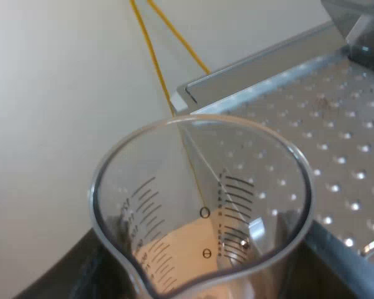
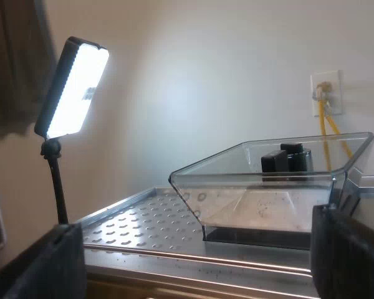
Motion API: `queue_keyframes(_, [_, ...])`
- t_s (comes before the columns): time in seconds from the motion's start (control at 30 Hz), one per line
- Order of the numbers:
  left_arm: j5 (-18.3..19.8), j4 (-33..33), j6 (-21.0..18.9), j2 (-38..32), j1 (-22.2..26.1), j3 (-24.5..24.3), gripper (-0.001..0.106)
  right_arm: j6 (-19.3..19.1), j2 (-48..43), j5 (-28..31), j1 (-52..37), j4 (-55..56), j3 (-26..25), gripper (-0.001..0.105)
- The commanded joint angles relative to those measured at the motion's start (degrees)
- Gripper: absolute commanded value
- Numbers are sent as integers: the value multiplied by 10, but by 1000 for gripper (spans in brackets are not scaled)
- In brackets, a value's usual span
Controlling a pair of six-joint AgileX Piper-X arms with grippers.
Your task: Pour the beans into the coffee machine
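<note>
1. Pale wall (image 2: 206,75) behind; bean hopper (image 2: 268,187) sits just ahead of our wide-open right pincer (image 2: 196,261), with no beans visible inside.
2. Our left pincer (image 1: 199,283) grips the measuring glass (image 1: 202,205) beside the machine top (image 1: 336,156); pouring is not yet done, we judge.

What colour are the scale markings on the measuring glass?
Black, printed on the clear measuring glass; the left wrist view shows them best.

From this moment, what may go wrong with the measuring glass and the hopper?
1. The measuring glass is held at the edge of the machine's perforated top, not over the bean hopper. If tipped here, anything in it would likely miss the hopper.
2. The right gripper, open, sits low near the hopper's clear wall. It might get in the way of the pour or knock the wall.
</note>
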Motion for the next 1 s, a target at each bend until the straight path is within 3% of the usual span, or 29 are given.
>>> queue_keyframes(0.03, [-8,4,-5,26,-4,-37,28,-2,-1,1,1,-8,-2,78])
queue_keyframes(0.27, [-21,38,-5,76,-10,-109,28,-2,-1,1,1,-8,-2,78])
queue_keyframes(0.77, [-91,130,-5,211,-91,-285,28,-2,-1,1,1,-8,-2,78])
queue_keyframes(0.93, [-116,138,29,247,-114,-336,28,-2,-1,1,1,-8,-2,78])
queue_keyframes(1.0, [-157,143,61,264,-133,-359,28,-2,-1,1,1,-8,-2,78])
